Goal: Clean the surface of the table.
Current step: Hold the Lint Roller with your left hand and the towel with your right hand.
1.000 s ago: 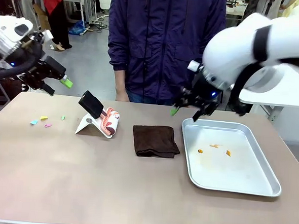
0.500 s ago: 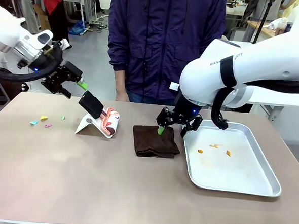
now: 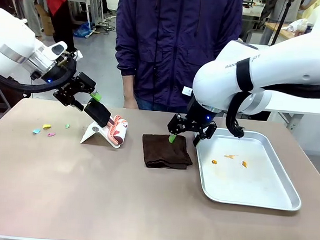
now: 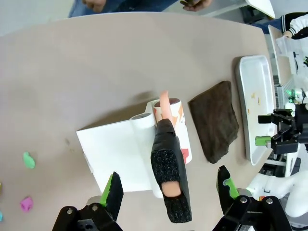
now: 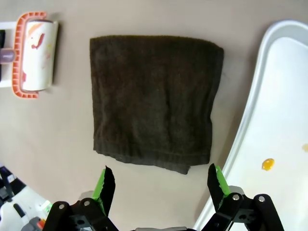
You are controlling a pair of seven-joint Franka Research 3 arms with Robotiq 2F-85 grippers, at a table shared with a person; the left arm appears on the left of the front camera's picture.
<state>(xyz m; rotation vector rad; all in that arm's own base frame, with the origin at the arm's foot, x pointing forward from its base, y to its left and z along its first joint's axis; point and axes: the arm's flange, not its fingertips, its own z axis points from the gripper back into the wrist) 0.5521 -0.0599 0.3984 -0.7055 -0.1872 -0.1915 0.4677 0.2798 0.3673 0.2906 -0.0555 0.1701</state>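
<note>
The brownish table [image 3: 90, 192] carries a few small coloured paper scraps [image 3: 45, 128] at its far left; they show again as paper scraps [image 4: 29, 160] in the left wrist view. A lint roller [image 3: 116, 129] with a black handle [image 3: 98, 112] leans on its white stand. My left gripper [image 3: 87, 98] hovers open just above that handle [image 4: 168, 178], one finger on each side and not touching. A folded dark brown cloth [image 3: 166, 150] lies in the middle. My right gripper [image 3: 186, 137] hangs open over the cloth's right part [image 5: 154, 101], holding nothing.
A silver metal tray [image 3: 253, 196] with a few orange crumbs [image 3: 230, 156] lies at the right, close beside the cloth. A person in a dark blue jacket [image 3: 175, 45] stands at the far edge. The near half of the table is bare.
My right gripper came from the tray's far rim leftward and down over the cloth. My left gripper moved right and down to the roller's handle.
</note>
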